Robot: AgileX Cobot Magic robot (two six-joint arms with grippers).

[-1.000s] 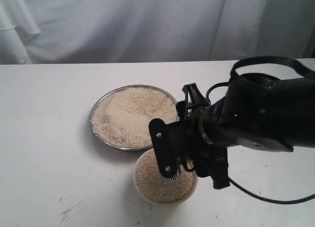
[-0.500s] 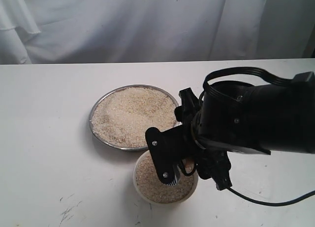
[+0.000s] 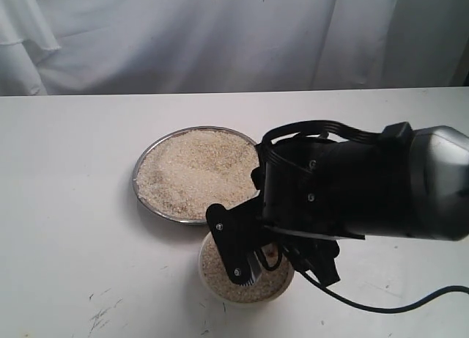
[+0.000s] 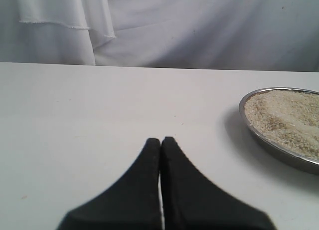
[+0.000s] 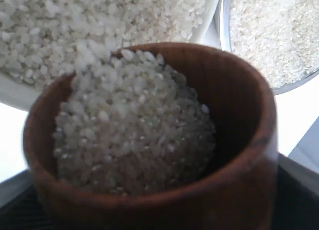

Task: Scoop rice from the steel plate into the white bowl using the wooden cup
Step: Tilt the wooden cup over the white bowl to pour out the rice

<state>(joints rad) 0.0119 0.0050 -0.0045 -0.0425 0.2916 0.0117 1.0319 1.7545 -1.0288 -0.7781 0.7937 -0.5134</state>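
My right gripper (image 3: 259,262) hangs over the white bowl (image 3: 218,292), shut on the wooden cup (image 5: 238,140). The cup is tilted toward the bowl and heaped with rice (image 5: 134,130). Grains spill over its far lip onto the rice in the bowl (image 5: 50,20). The black arm hides most of the cup and half the bowl in the exterior view. Just behind the bowl stands the steel plate (image 3: 138,178), full of rice (image 3: 192,169). Off to the side of the plate (image 4: 279,151), my left gripper (image 4: 161,140) is shut on nothing, well above bare table.
The white table (image 3: 66,206) has a few dark scuff marks (image 3: 102,312) near its front left. A white cloth backdrop (image 3: 183,37) hangs behind it. A black cable (image 3: 388,305) trails from the right arm across the table at the right.
My right arm has rolled and shifted left, sinking lower over the bowl, so the cup is tipped further. The plate and bowl have stayed put.
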